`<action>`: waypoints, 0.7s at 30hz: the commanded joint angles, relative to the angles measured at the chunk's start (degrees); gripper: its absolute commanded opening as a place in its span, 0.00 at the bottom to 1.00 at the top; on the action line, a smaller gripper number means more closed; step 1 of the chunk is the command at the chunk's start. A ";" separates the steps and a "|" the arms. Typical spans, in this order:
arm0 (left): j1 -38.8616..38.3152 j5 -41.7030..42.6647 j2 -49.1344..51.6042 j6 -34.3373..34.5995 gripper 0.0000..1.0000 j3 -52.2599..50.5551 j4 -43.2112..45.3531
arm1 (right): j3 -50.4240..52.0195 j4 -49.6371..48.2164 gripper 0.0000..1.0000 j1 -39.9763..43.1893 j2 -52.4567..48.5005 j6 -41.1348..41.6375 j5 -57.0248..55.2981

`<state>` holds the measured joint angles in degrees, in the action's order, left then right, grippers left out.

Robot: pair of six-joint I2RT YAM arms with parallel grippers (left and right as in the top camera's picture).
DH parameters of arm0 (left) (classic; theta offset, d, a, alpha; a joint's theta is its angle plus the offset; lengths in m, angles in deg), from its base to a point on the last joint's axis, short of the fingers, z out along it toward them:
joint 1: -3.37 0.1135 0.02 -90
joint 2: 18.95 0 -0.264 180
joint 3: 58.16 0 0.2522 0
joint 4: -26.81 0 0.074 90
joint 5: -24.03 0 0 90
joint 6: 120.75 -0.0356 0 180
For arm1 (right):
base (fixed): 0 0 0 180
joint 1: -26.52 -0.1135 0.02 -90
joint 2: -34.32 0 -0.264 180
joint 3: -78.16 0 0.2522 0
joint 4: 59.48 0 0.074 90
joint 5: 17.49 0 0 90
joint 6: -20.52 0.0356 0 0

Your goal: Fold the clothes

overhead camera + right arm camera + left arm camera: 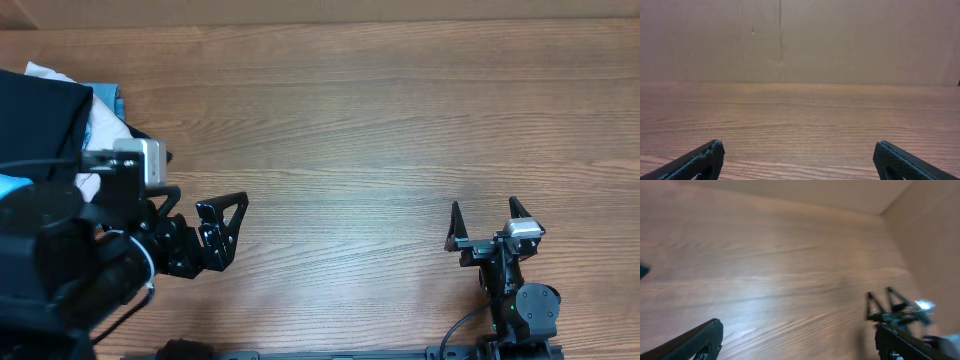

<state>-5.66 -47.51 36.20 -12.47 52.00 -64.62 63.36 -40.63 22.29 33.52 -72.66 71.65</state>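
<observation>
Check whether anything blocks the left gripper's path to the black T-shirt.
Nothing visible does. The black T-shirt lies at the table's far left, beside a white garment. The left gripper, jaws open, points right, away from it, so the arm must turn back.

Even, warm light leaves a soft glare on the table (755, 312); the left wrist view is blurred, the others sharp.
</observation>
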 commanded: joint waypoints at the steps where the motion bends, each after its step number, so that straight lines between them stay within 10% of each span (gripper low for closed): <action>1: -0.31 -7.13 -6.34 -0.26 1.00 -14.45 4.39 | 0.59 -0.42 1.00 -0.22 0.57 0.42 -0.57; 21: 0.85 -14.56 -34.45 -0.26 1.00 -85.42 86.82 | 0.59 -0.42 1.00 -0.22 0.57 0.42 -0.57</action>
<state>-5.49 -57.96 5.62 -12.47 -27.73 17.69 63.36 -40.61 22.31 33.59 -72.64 71.63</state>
